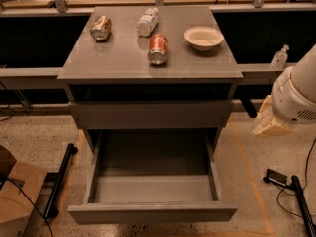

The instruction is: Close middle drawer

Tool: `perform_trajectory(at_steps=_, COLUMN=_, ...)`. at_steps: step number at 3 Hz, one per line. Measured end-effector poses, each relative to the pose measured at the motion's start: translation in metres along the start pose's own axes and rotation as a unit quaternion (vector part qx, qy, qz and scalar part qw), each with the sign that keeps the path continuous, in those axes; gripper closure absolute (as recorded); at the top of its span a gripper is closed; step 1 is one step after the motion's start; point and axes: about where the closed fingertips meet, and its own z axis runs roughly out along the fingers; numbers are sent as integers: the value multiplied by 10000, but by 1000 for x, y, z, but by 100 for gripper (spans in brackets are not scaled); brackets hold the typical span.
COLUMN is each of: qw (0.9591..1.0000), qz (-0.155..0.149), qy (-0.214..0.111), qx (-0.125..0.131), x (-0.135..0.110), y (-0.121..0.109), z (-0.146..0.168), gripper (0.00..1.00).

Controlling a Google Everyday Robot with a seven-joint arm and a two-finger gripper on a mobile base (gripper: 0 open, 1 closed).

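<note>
The middle drawer [153, 189] of the grey cabinet [148, 63] stands pulled far out toward me. Its grey inner box is empty and its plain flat front [152, 213] is near the bottom of the view. Above it sits the matching top-tier drawer front [150, 114], nearly flush with the cabinet. The lowest panel is hidden under the open drawer. My gripper [267, 124], a cream-coloured piece under the white arm [298, 95], hangs to the right of the cabinet at about the height of the top drawer, apart from both drawers.
On the cabinet top lie a red can [158, 49], a brown can [100, 28], a white bottle [147, 21] and a beige bowl [203, 37]. A cardboard box [17, 199] and a black bar [59, 181] are on the floor at left. Cables and a black device [277, 177] are at right.
</note>
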Motion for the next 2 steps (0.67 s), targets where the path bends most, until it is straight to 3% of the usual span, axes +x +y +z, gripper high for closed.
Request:
perform_trajectory(at_steps=1, qw=9994, qz=101, qy=-34, qx=-314, x=3, y=22, z=32, gripper=100)
perform_trajectory(at_steps=2, qw=9943, qz=371, qy=-277, qx=-965, x=1, y=72, z=112, gripper=100)
